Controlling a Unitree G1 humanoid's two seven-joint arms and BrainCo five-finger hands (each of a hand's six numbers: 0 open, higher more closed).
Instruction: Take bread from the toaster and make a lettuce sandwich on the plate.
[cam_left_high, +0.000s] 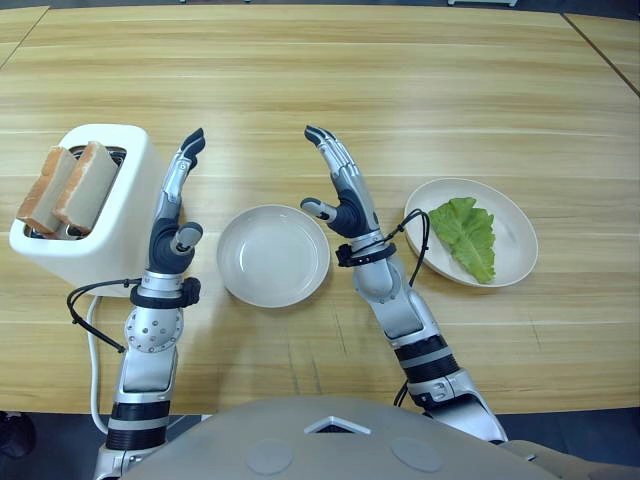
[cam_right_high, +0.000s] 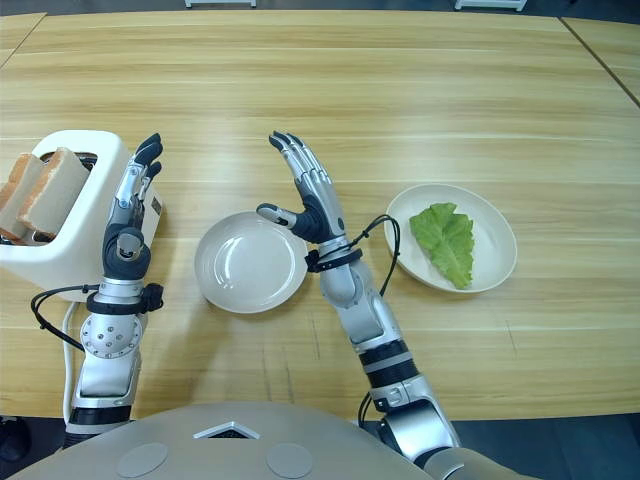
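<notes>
with left hand (cam_left_high: 170, 220) and right hand (cam_left_high: 345, 195) both spread open and empty, i'd gently pinch the light, crumbly tan bread slices (cam_left_high: 85, 185) by their exposed tops, at nine o'clock of my left hand.

No writing, number or sign is readable. A small dark label (cam_right_high: 156, 208) on the side of the toaster (cam_right_high: 60, 258), beside the left hand (cam_right_high: 128, 225), is too small to read.

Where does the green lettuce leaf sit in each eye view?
Left eye view: green lettuce leaf right of centre, on the round cream plate.
Right eye view: same leaf on that plate, slightly nearer the centre.
Shared landmark: the empty round white bowl left of the plate.
</notes>
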